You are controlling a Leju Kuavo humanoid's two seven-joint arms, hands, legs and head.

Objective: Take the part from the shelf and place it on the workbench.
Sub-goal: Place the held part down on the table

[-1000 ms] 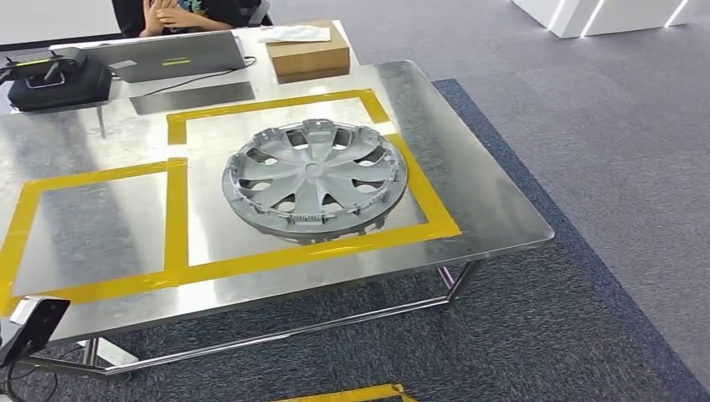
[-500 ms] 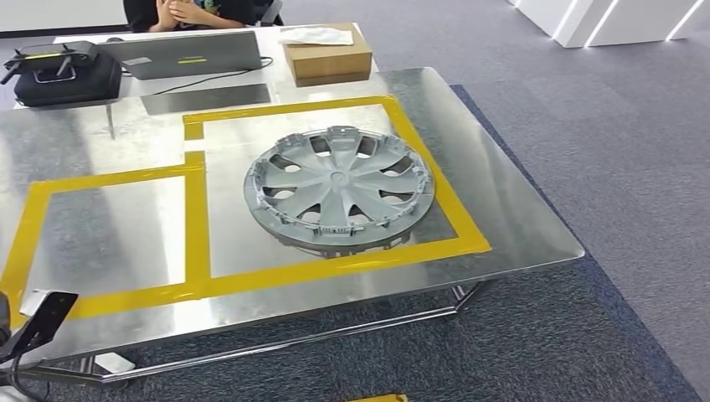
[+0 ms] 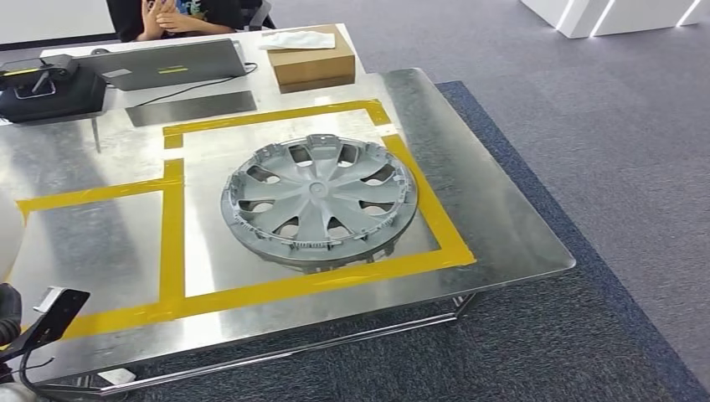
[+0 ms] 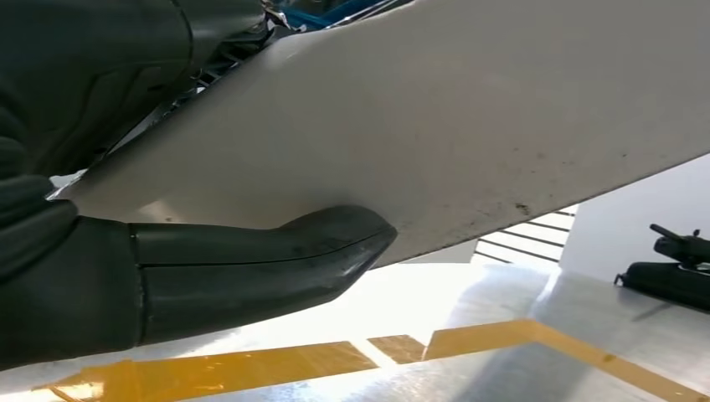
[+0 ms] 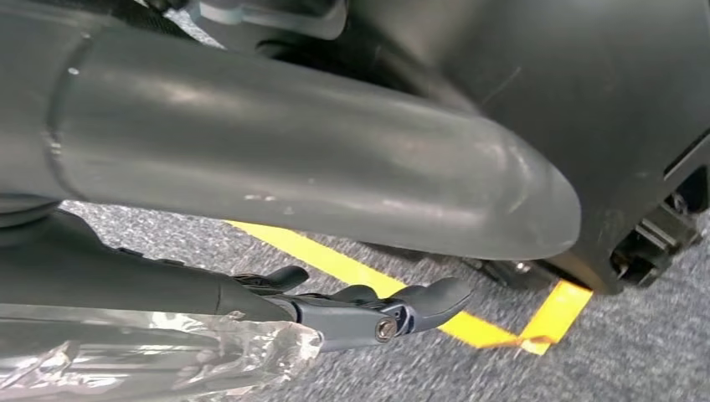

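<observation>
On the workbench (image 3: 502, 226), inside the yellow tape, I see the hubcap (image 3: 319, 200), my left hand (image 4: 167, 276) pressing a pale panel (image 4: 469, 126), right hand (image 5: 276, 167) well apart, grip unclear.

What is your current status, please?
Left robot hand holding pale part. Right robot hand over carpet, grip unclear. Hubcap occupies right taped square on workbench.

A grey spoked wheel cover (image 3: 319, 202) lies flat on the steel desk (image 3: 494, 218), inside the right-hand square of yellow tape (image 3: 293, 285).
</observation>
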